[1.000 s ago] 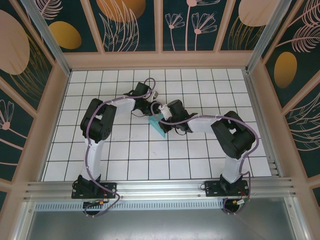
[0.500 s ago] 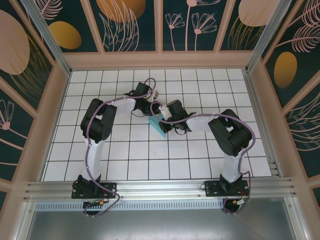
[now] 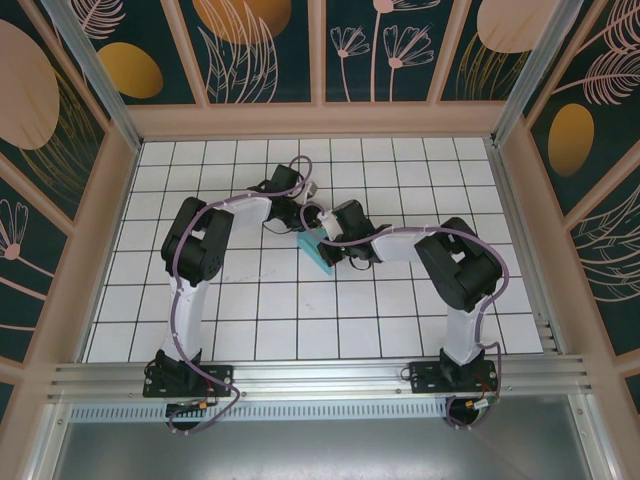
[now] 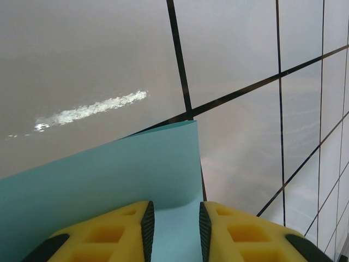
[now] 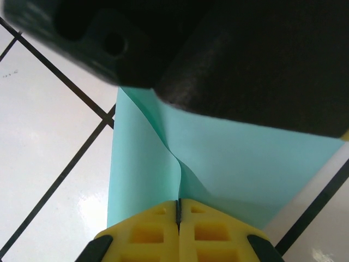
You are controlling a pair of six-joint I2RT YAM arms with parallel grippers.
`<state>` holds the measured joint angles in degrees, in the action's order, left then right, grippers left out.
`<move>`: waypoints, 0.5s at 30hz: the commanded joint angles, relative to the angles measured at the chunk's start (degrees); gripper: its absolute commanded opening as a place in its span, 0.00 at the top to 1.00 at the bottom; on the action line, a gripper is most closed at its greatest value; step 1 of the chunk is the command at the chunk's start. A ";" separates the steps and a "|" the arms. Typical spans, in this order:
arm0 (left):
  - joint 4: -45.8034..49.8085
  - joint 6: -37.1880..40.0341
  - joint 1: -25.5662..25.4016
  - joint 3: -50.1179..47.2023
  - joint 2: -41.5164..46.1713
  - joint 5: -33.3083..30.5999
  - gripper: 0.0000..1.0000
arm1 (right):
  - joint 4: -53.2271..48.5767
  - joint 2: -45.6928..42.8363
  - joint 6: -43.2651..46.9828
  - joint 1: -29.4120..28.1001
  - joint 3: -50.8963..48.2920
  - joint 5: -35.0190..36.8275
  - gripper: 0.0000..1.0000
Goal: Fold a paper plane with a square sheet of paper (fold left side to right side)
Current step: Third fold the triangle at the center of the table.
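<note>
You are pinching the raised fold of the square sheet of paper [image 5: 229, 158], lying mid-desk [image 3: 250, 310], in the fully closed right claw [image 5: 178, 214], while the left claw [image 4: 174, 232] is sitting part-open astride the sheet, clamping nothing, so be pressing the crease slowly and keeping the edges matched.

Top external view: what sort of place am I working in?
Likely a purpose-built robot test cell: a white grid-tiled table, enclosed by floral-printed wall panels, with an aluminium rail holding both arm bases.

Black-and-white arms [image 3: 186, 305], purple cables [image 3: 232, 205], yellow pincer fingers [image 4: 109, 234].
</note>
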<state>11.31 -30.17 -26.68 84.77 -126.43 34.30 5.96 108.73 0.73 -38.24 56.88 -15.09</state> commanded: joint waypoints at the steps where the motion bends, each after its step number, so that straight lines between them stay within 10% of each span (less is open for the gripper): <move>1: 2.69 1.09 -0.53 1.52 -0.06 0.76 0.67 | -0.72 1.11 -1.50 0.27 -1.04 -0.48 1.00; 15: 10.35 2.69 4.82 10.21 4.59 -0.29 0.52 | -1.43 0.94 -1.71 0.27 -2.13 -0.30 1.00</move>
<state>19.68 -28.47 -22.39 95.68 -125.78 34.02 7.64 108.71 -0.43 -37.87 55.99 -14.98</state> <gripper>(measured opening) 0.475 0.056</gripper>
